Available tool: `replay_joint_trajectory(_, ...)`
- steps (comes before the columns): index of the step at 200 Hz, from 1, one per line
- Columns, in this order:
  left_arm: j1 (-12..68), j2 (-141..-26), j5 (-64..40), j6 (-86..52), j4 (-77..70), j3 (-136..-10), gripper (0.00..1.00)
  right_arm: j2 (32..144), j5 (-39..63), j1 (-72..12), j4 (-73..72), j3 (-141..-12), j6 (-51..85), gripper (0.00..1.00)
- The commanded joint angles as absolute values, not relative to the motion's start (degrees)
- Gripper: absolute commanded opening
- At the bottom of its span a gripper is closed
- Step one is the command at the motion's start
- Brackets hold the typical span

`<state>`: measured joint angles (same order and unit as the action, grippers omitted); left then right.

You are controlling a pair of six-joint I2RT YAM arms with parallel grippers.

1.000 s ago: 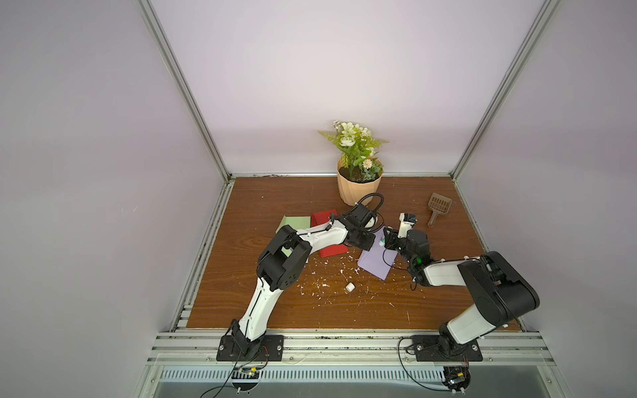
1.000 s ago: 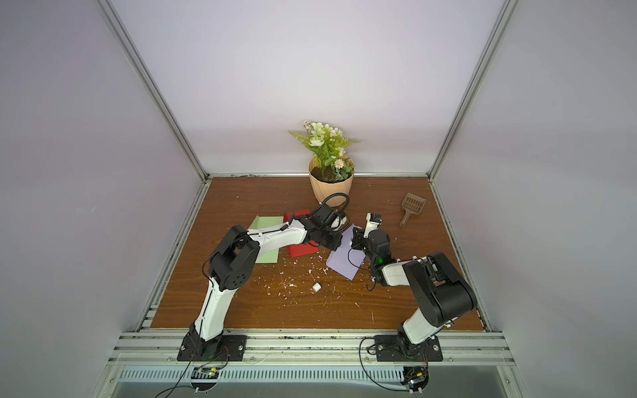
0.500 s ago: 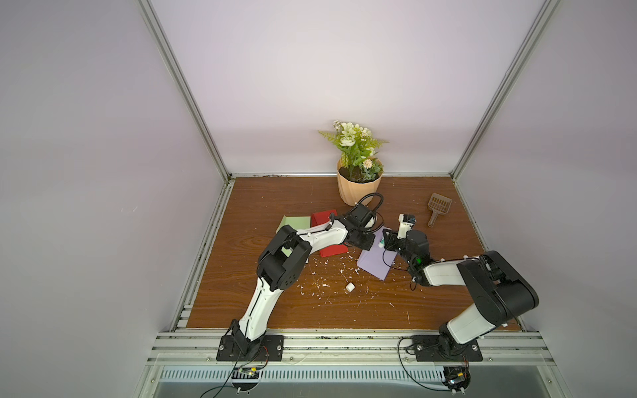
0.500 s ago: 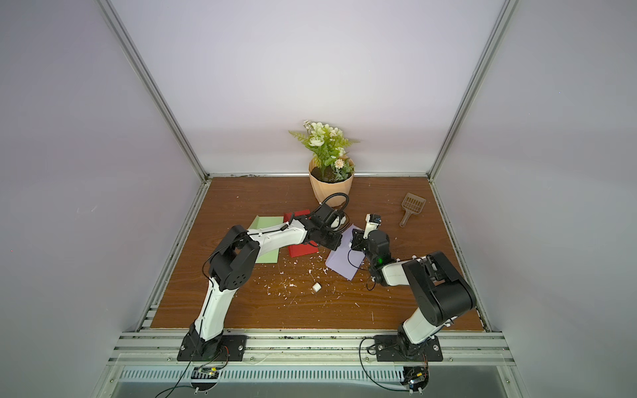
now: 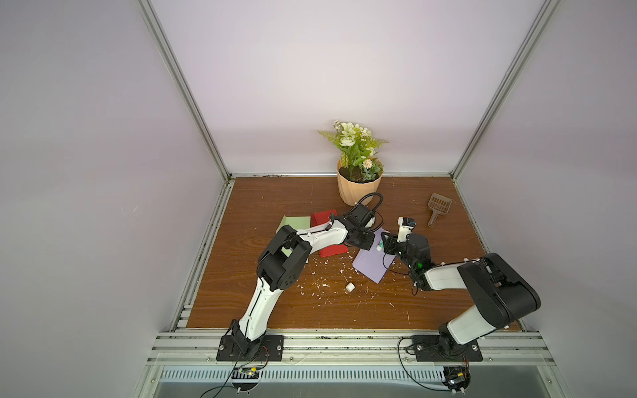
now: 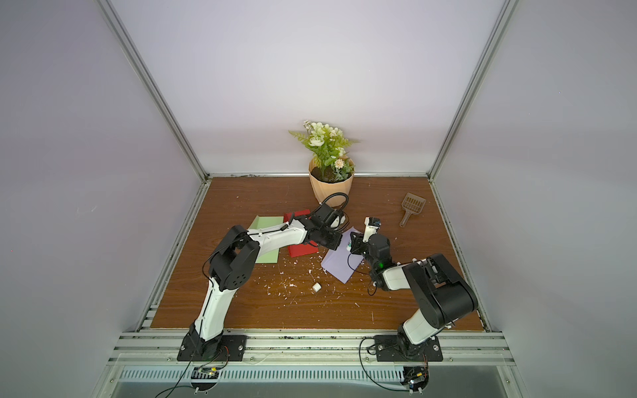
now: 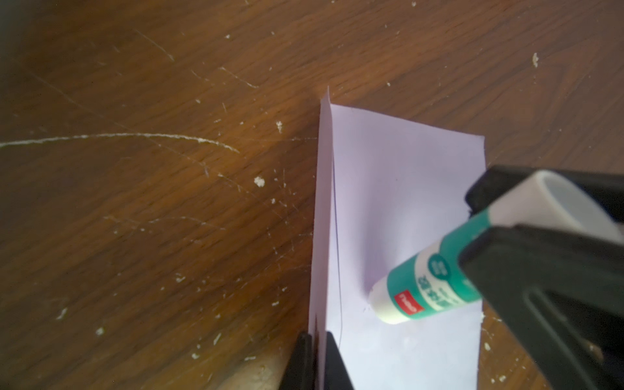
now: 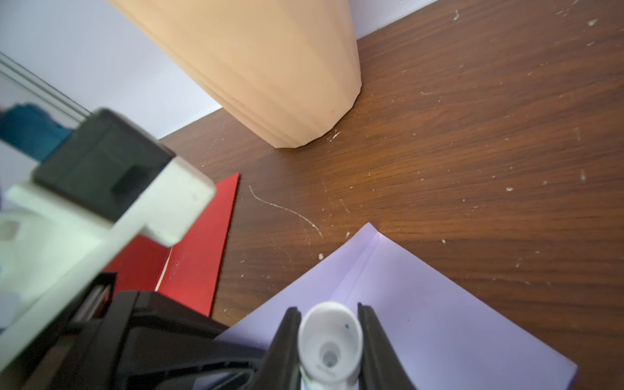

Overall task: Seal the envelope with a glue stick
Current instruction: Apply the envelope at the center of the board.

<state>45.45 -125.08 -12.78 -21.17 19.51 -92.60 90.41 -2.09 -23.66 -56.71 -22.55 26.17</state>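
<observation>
The left hand (image 7: 315,358) pinches the lilac envelope (image 7: 405,189) by its flap edge — the right hand (image 8: 329,341) clamps the glue stick (image 7: 435,280), tip on the paper; crumb-flecked tabletop (image 7: 169,202) borders the fold.

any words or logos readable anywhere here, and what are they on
Nothing reads clearly.
On the glue stick, red tag: white script, too blurred to read.
On its white band: teal print and a round mark, too blurred to read.
On the purple envelope: no print seen.
</observation>
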Motion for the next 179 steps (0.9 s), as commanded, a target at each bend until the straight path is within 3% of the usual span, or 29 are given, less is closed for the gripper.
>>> replay_joint_trajectory(1, 46.0, -124.0, -12.2, -21.4, 19.7, -92.4, 0.1, 88.7, -1.8, -25.9, -56.3, -21.0, 22.2, 0.0)
replay_joint_trajectory(77, 46.0, -123.9, -12.2, -21.4, 19.5, -92.3, 0.09, 84.3, -9.4, -31.7, -62.6, -16.3, 11.6, 0.0)
replay_joint_trajectory(179, 43.9, -120.6, -9.3, -27.1, 16.5, -87.7, 0.07, 76.2, -10.9, -28.7, -54.3, -20.4, 21.2, 0.0)
